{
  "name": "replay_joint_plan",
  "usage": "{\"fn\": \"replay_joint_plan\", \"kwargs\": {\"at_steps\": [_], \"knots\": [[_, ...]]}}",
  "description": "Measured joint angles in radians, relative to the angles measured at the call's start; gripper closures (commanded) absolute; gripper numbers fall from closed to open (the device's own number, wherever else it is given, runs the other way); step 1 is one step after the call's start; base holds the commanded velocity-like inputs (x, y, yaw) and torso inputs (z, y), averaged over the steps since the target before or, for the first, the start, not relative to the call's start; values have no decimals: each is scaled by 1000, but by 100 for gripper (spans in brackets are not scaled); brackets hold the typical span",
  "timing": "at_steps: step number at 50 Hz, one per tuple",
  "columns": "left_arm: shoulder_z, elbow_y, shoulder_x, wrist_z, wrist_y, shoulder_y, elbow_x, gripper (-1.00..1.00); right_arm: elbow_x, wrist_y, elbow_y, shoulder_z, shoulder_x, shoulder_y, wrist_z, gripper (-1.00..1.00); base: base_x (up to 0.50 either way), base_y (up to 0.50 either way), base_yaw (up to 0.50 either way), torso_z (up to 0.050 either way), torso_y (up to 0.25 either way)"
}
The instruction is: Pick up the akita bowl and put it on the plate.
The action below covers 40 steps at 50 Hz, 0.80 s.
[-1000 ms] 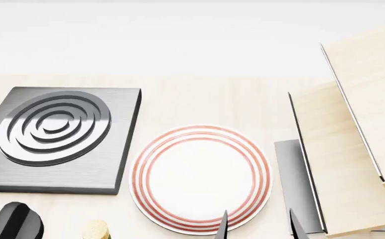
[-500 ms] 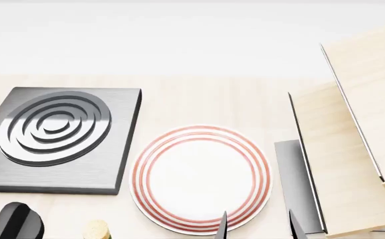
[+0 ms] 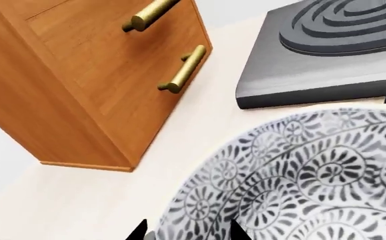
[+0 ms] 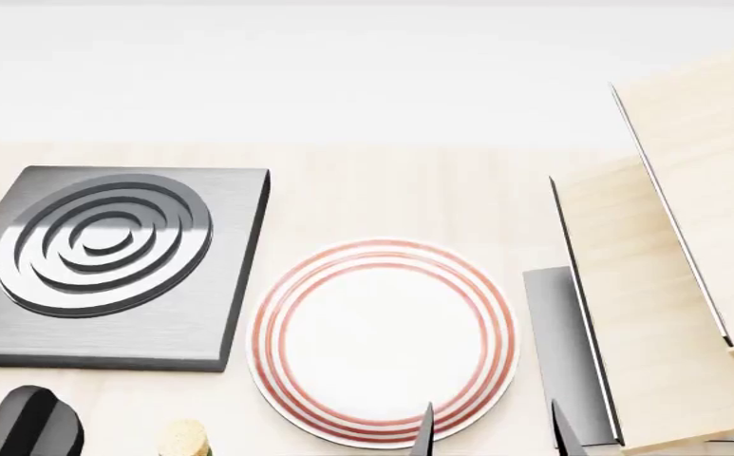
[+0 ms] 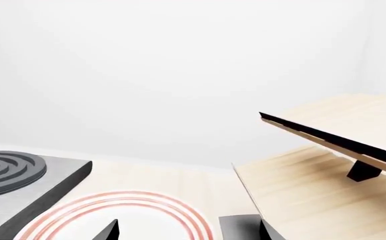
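Bright, even, sharp simulator renders: soft shadows, pale washed-out background, mild sheen on the stove burner.

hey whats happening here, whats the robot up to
A two-armed robot is working at a light wooden counter. Its left gripper is right at the rim of the akita bowl, with a fingertip on either side; whether it has clamped yet is unclear. The plate sits bare beside the stove burner, so the bowl is not yet on it. The right gripper hangs open at the plate's near edge, holding nothing.
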Motion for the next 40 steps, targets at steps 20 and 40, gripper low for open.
{"fn": "replay_joint_plan", "kwargs": {"at_steps": [20,40], "knots": [[-98,92,46,46,97,42,-88,100,2,-4,6,-5,2,3,4,-100,1,0,0,-1,0],[-195,192,68,66,135,80,-120,100,6,-5,6,-9,5,5,9,-100,0,0,0,0,0]]}}
